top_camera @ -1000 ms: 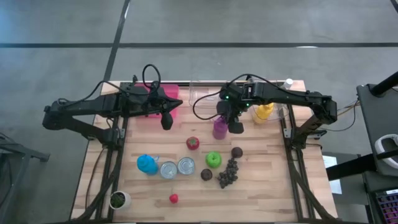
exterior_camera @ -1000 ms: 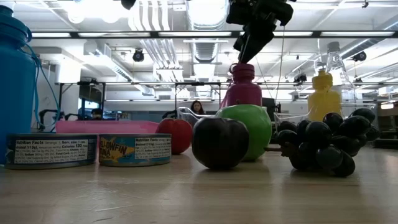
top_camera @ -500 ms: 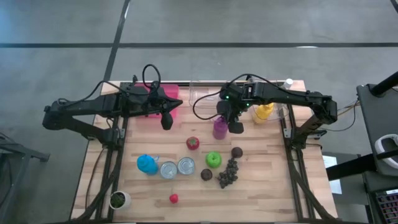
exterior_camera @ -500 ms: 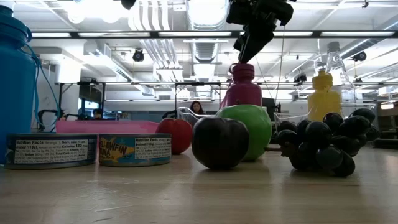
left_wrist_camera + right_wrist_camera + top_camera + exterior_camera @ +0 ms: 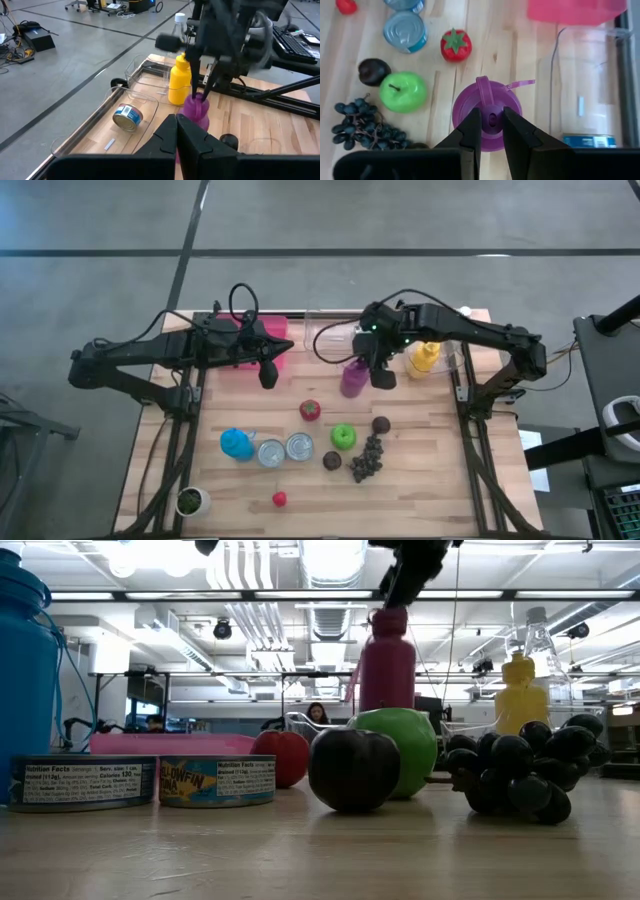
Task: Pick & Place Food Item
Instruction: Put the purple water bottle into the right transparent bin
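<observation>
Right gripper (image 5: 491, 131) is clamped on the cap of the purple plastic bottle (image 5: 487, 114), which I see lifted off the wooden table (image 5: 430, 480) near its centre. At the bottle's seven o'clock sits a red strawberry (image 5: 311, 409); at two o'clock, a yellow squeeze bottle (image 5: 423, 358). Left gripper (image 5: 268, 376) waits shut at nine o'clock.

One camera hangs above me and looks straight down on the whole table (image 5: 420, 480) and both my arms, while another sits at tabletop height, close behind the green apple (image 5: 392, 752) and grapes (image 5: 520, 768), facing level across into the room. My right wrist camera looks steeply down past my fingers (image 5: 472, 131) onto the purple bottle (image 5: 487, 112) — near enough to fill the middle. My left wrist camera looks slantwise down across the table at that same bottle — the thing all four views share.
</observation>
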`<state>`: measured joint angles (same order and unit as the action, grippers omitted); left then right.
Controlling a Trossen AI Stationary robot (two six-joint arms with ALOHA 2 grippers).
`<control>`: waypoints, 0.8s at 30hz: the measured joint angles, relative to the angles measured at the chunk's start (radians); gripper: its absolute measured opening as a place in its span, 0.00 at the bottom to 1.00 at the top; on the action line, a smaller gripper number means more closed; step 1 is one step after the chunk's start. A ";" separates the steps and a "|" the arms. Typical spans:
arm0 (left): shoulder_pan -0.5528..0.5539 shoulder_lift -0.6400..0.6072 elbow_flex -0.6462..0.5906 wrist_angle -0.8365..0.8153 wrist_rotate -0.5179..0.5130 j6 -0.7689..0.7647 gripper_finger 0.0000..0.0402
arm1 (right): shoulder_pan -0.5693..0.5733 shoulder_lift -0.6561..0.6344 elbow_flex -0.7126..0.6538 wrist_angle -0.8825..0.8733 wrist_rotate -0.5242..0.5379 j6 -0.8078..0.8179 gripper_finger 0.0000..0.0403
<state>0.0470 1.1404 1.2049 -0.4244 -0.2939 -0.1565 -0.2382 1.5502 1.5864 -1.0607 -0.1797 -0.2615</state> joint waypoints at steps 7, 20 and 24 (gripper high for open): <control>0.000 0.000 0.000 -0.001 0.000 0.000 0.01 | -0.005 -0.002 0.186 -0.156 0.071 0.000 0.12; 0.000 0.000 0.000 -0.026 0.001 0.004 0.01 | -0.169 0.003 0.544 -0.301 0.109 0.123 0.12; 0.000 0.000 0.000 -0.034 0.001 0.004 0.01 | -0.273 0.003 0.616 -0.326 0.131 0.186 0.12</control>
<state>0.0471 1.1406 1.2049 -0.4580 -0.2930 -0.1526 -0.5109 1.5532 2.2019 -1.3864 -0.0483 -0.0756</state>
